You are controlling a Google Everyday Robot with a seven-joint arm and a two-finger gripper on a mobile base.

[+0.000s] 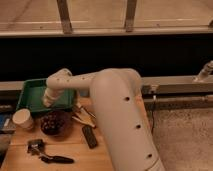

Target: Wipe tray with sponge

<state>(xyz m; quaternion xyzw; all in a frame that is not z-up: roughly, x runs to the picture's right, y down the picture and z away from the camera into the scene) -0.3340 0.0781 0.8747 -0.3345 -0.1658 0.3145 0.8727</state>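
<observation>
The robot's white arm (pixel 107 107) reached from the lower right across the wooden table (pixel 75 150) and bent down into the green tray (pixel 31 95). The gripper (pixel 47 101) sat at the end of that arm, low over the tray's right half, close to the near rim. Its 2 fingers were hidden behind the wrist, and it was closed. The sponge could not be made out anywhere, so whether the claw was clamped on it I cannot tell.

The tray lay under and to the left of the claw, at the table's far left corner, its raised rim showing on the left and far sides. Just in front of the claw, outside the tray's near rim, stood a round dark bowl (pixel 55 123) with dark contents. To the left of that bowl, and to the front-left of the claw, stood 1 pale cup (pixel 23 119). To the right of the bowl, in front of the claw, lay some thin pale sticks (pixel 83 118), and in front of them a flat black bar (pixel 89 136). Nearest the table's front edge lay a black-handled tool (pixel 47 154) with a metal head.
</observation>
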